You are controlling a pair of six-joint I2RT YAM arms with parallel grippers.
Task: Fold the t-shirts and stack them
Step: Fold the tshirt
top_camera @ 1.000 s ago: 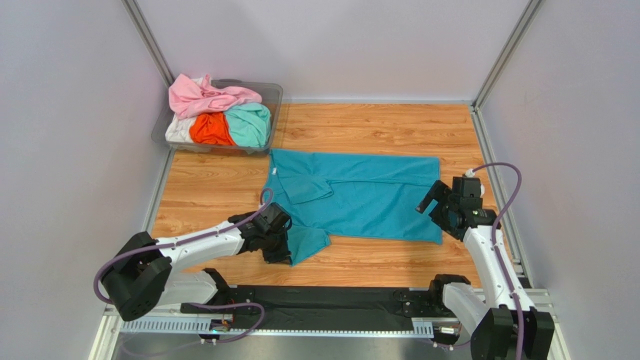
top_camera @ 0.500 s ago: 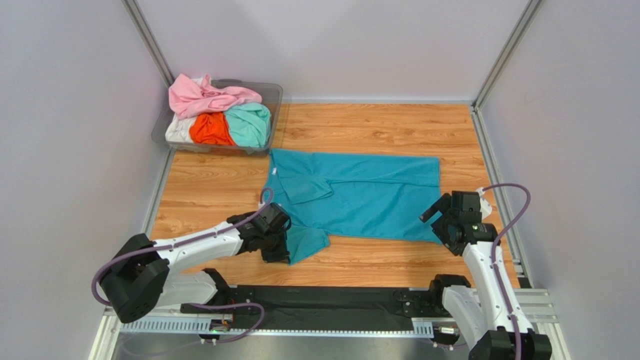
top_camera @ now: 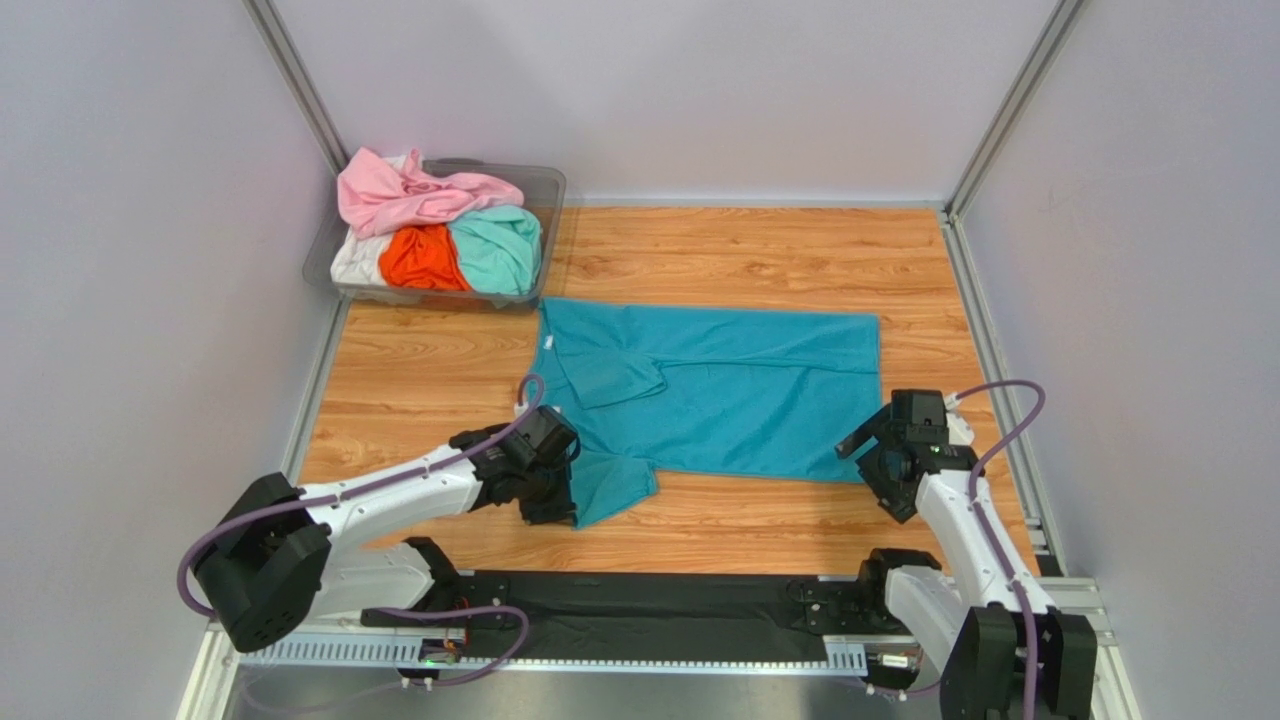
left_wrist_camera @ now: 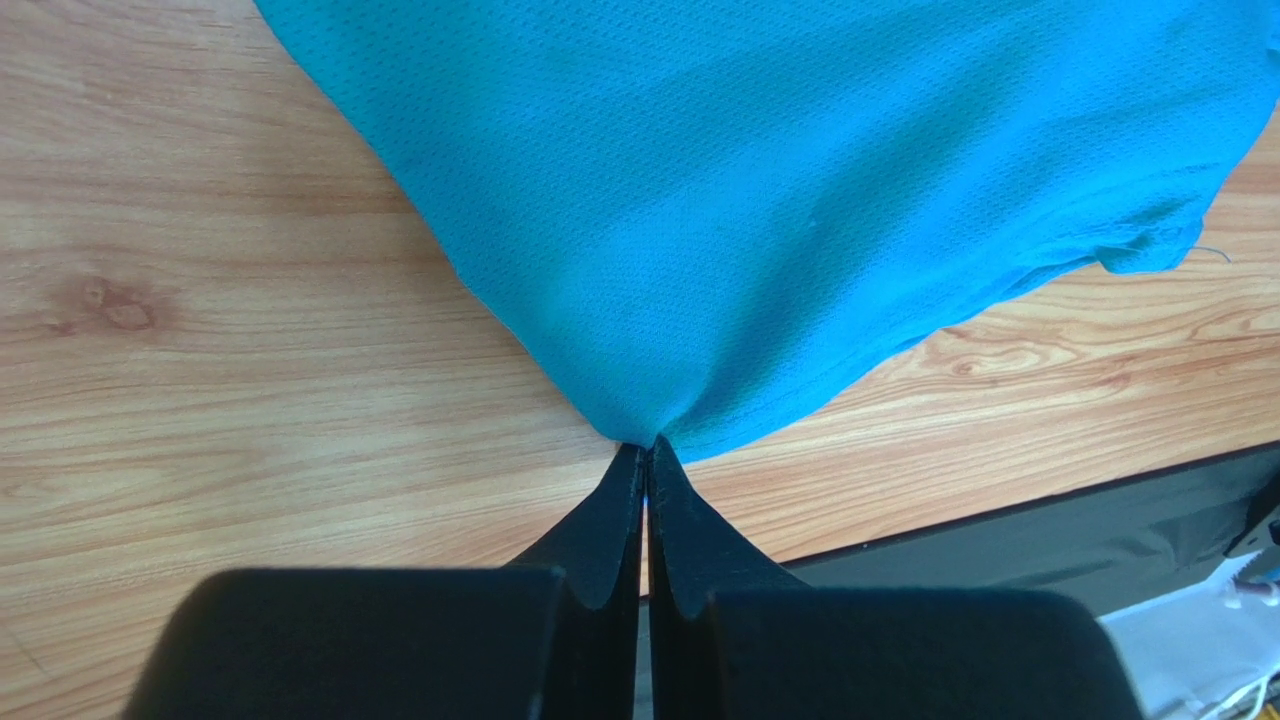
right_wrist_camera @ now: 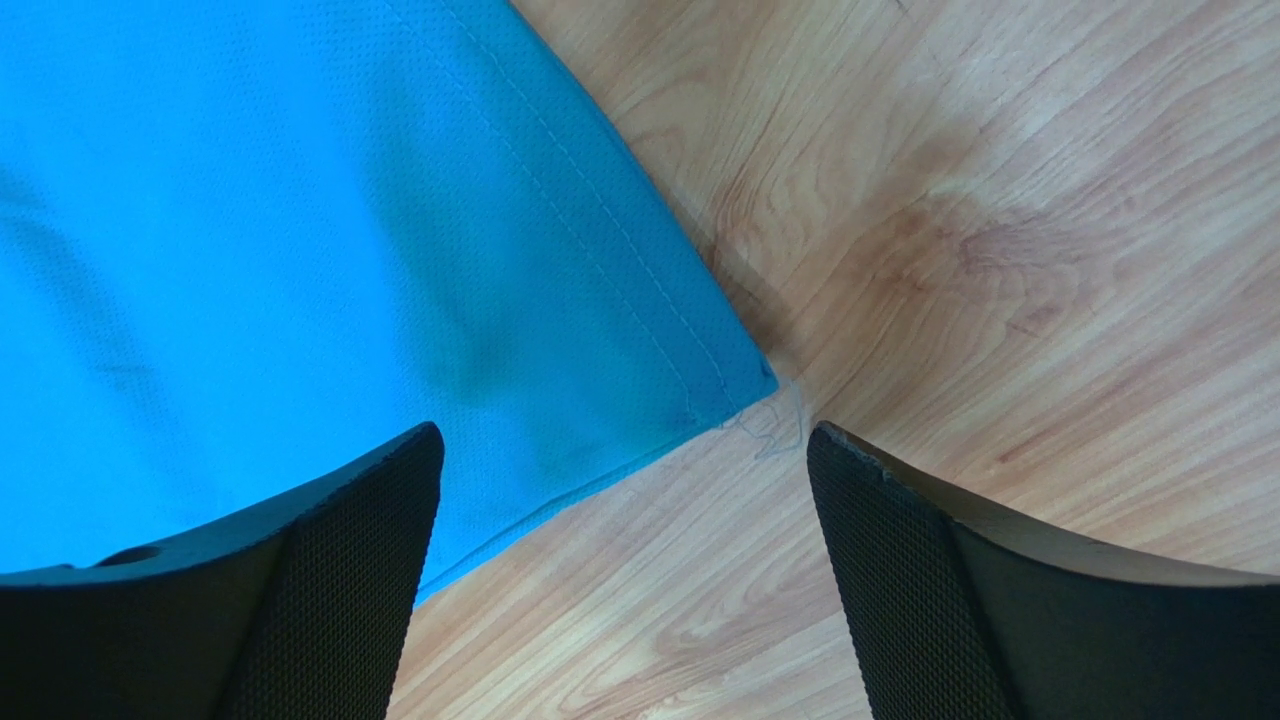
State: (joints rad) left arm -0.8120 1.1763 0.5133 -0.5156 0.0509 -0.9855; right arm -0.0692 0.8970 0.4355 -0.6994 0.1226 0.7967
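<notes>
A clear tub (top_camera: pixel 550 183) of crumpled shirts stands at the far left corner, and a teal t-shirt (top_camera: pixel 721 398) lies spread on the desk (top_camera: pixel 751 255).

The tub holds a pink t-shirt (top_camera: pixel 406 192), an orange t-shirt (top_camera: pixel 421 258), a mint green t-shirt (top_camera: pixel 499 248) and a white t-shirt (top_camera: pixel 358 264), all bunched together. The teal t-shirt lies just beside the tub. The left end effector (left_wrist_camera: pixel 646 450) is closed and pinches the edge of the near sleeve. The right end effector (right_wrist_camera: pixel 624 450) is wide open above the near right corner of the teal t-shirt and holds nothing.
</notes>
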